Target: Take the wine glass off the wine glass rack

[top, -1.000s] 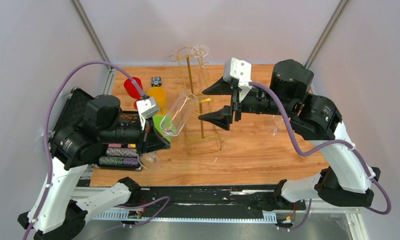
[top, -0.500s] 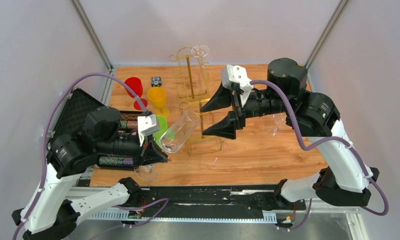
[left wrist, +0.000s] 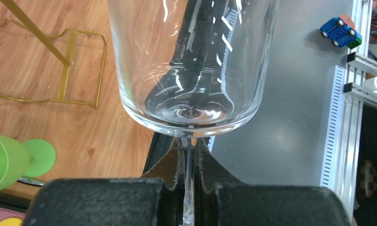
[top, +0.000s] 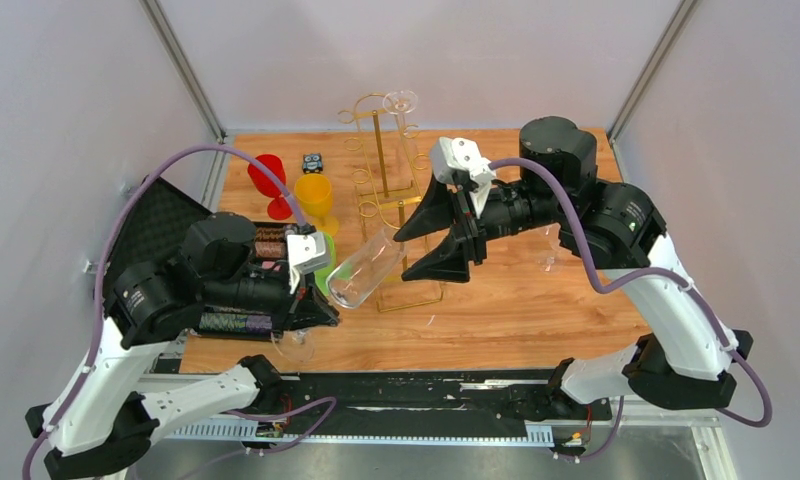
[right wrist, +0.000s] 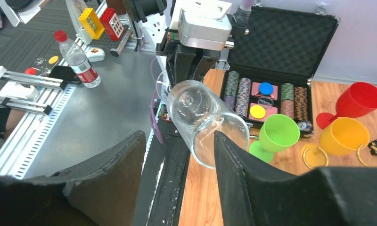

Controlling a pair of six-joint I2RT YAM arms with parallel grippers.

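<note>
No readable text (lettering on one poker chip [right wrist: 265,101] too blurred)

Left arm [top: 166,295] folded low, left of the rack [top: 380,160], left tool [left wrist: 189,155] level and pointing right, jaws clamped on the glass [top: 366,265] stem, right arm [top: 616,215] arched in from right of the rack, right tool [top: 401,257] spread wide, one finger above the other, gripping nothing

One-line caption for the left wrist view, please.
Left gripper pinching the stem of a clear wine glass, gold wine glass rack base on the wooden table upper left.
</note>
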